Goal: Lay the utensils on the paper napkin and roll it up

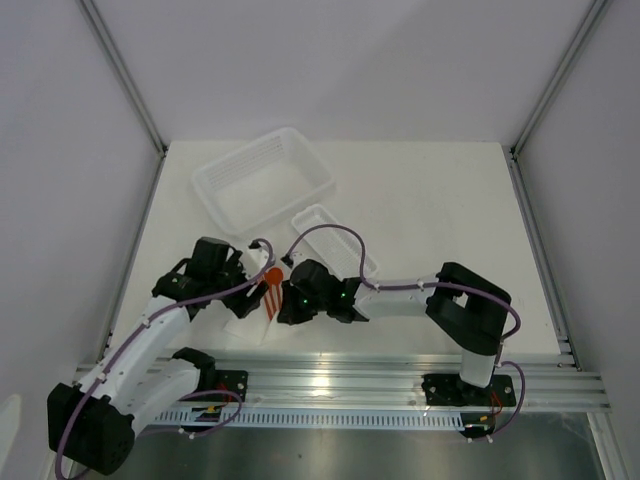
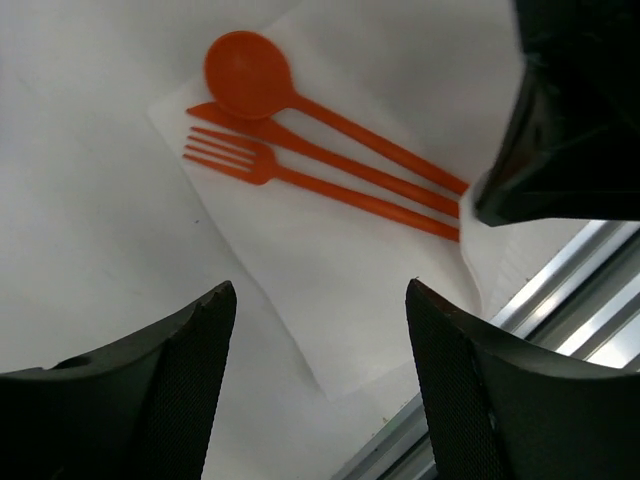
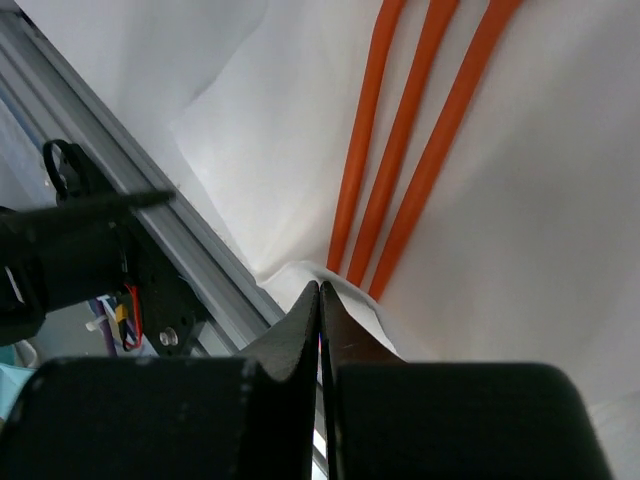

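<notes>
We're seeing left hand (image 2: pixel 320 300) hovering open above the napkin (image 2: pixel 300 270) | right hand (image 3: pixel 320 298) clamping closed on the napkin's edge by the handle tips | utensils (image 2: pixel 320 160) lying side by side on napkin on counter (image 2: pixel 80 220)

1. From above, mostly covered by left gripper (image 1: pixel 247 272) and right gripper (image 1: pixel 287 300): paper napkin (image 1: pixel 247 327), utensils (image 1: pixel 272 295).
2. In left wrist view, handle ends visible just beside right gripper.
3. In right wrist view, utensil heads cut off at top.

2 white-and-black arms (image 1: pixel 140 342) trail looping purple cables (image 1: pixel 335 227).
</notes>
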